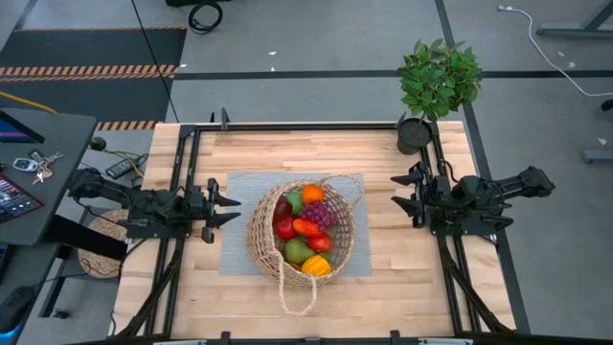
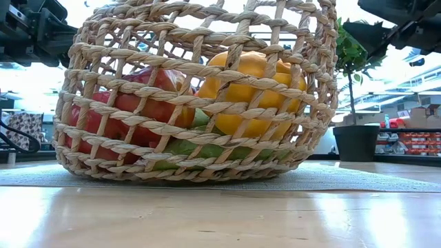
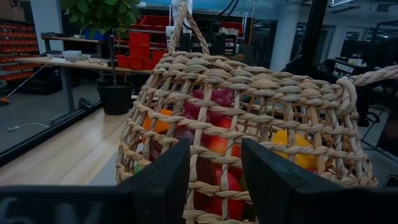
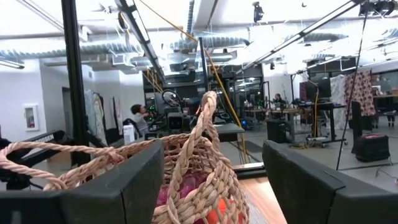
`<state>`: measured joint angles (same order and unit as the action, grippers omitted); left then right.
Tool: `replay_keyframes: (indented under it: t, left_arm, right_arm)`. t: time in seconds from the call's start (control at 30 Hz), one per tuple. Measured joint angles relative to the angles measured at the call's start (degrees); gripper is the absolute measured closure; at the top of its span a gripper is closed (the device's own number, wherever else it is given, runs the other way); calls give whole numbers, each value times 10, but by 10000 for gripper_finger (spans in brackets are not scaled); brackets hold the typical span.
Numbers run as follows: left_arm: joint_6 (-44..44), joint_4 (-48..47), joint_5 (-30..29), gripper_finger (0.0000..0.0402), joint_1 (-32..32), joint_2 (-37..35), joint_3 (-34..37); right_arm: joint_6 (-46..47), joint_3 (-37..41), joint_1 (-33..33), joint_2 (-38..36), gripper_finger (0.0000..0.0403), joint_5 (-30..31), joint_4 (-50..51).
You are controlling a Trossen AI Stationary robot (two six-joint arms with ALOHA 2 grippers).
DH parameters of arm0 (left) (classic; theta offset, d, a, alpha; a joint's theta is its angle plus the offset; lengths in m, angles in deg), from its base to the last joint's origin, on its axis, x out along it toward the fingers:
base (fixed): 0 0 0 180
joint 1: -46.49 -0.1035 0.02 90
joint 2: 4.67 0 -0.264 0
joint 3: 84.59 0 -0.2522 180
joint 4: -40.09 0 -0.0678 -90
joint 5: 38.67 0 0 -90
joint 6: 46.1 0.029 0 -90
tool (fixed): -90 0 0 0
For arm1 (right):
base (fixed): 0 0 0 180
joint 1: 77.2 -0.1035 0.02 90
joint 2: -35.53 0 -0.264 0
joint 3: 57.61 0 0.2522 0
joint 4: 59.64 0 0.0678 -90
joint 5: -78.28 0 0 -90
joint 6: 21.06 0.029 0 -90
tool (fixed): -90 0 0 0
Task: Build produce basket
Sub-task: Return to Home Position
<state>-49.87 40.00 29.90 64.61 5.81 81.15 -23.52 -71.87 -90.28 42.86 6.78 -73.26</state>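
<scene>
Basket (image 1: 257, 238) sits at centre of the high view on a grey mat (image 1: 239, 187), which lies on the wooden table (image 1: 402, 287). Produce (image 1: 305, 230) is all inside it. The orange (image 1: 312, 194) is at the top of the pile in frame, w/ grapes (image 1: 320, 213) just below it. Red pieces (image 1: 284, 228) are on the left side, a green piece (image 1: 297, 251) lower down, and a yellow piece (image 1: 315, 265) at the bottom rim. One looped handle (image 1: 297, 292) flops out toward the frame's bottom.

L gripper (image 1: 233, 209) hovers left of the basket, near but not touching, fingers spread w/ nothing btwn them. R gripper (image 1: 396, 191) is on the right, a bit farther off, likewise splayed & empty. Both point inward at the basket.

In the low view the basket wall fills most of the frame (yellow piece right of centre, red at left, both seen thru the weave). In the left wrist view the L gripper's two dark fingers (image 3: 165, 183) stand apart w/ the basket side beyond the gap. In the right wrist view the R gripper's fingers (image 4: 124, 186) are wide apart, w/ a handle loop farther off.

A potted plant (image 1: 439, 75) stands at upper right of the high view, at the table's corner.
</scene>
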Motion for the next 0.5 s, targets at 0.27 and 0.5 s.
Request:
replay_keyframes:
  t: [0.27, 0.5]
  left_arm:
    - [0, 0, 0, 256, 0, 0, 0]
    - [0, 0, 0, 249, 0, 0, 0]
  right_arm:
    - [-7, 0, 0, 0, 127, -2, 0]
    - [-7, -1, 0, 0, 128, -3, 0]
